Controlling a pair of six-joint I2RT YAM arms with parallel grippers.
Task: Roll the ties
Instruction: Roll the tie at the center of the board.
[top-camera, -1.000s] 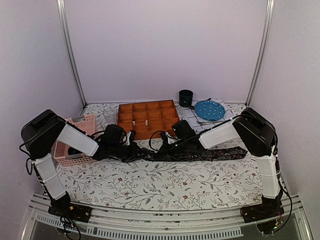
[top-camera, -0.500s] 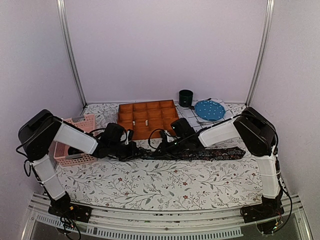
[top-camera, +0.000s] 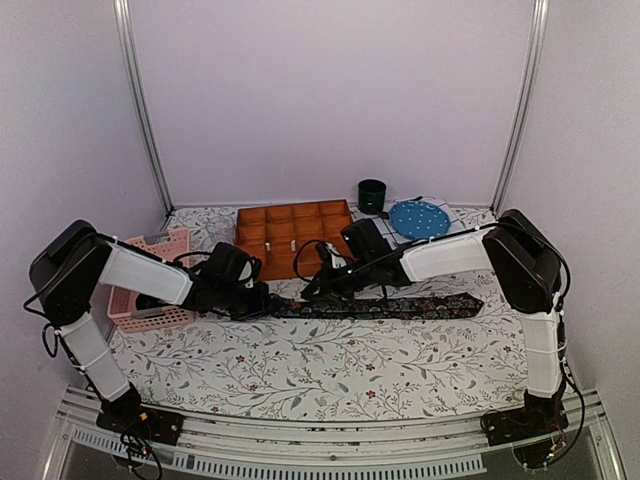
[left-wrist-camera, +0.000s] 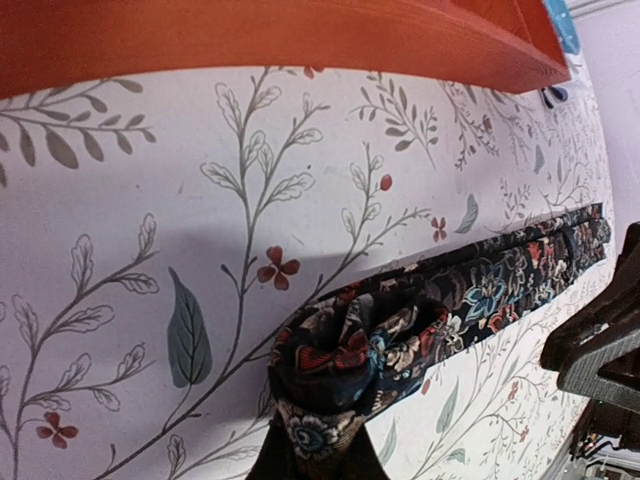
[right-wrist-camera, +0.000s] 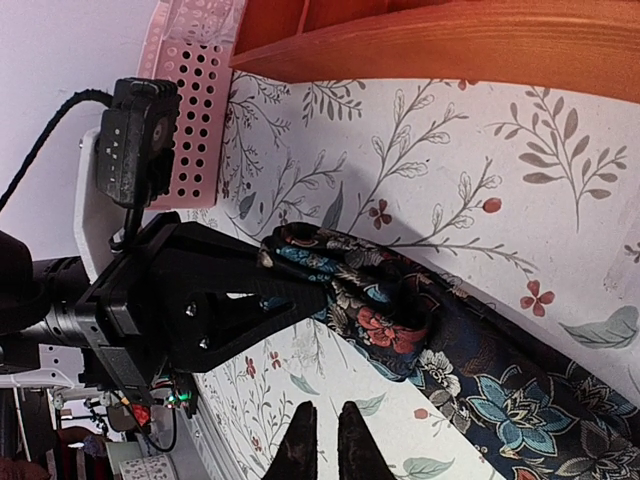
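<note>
Top external view: long narrow necktie (top-camera: 400, 305) of near-black fabric with red and pale floral specks lies flat across the middle of the floral-print tabletop (top-camera: 330, 370), roughly parallel to the near edge. Its pointed wider end lies toward the right edge. Its other end, toward the left edge, is wound into a small roll.

My left gripper (top-camera: 258, 300) sits at that rolled end. Left wrist view: the roll (left-wrist-camera: 350, 350) rests on the tabletop and my fingers are closed on its near side, with fabric pinched between them. The unrolled length runs away from the roll toward the upper right of this view.

My right gripper (top-camera: 318, 290) is low over the necktie, just beside the roll on the side toward the right edge. Right wrist view: my fingertips (right-wrist-camera: 300, 445) stand almost together with only a narrow slit between them, and nothing is in it. They are off the fabric, near the strip's edge. They do not touch the tabletop.

Other items:
- An orange compartment tray (top-camera: 295, 235) sits at the middle of the far edge, just behind both grippers.
- A pink perforated plastic basket (top-camera: 160, 240) is at the left edge.
- A blue speckled plate (top-camera: 418, 218) and a dark green cup (top-camera: 372, 195) stand near the far right corner.
</note>
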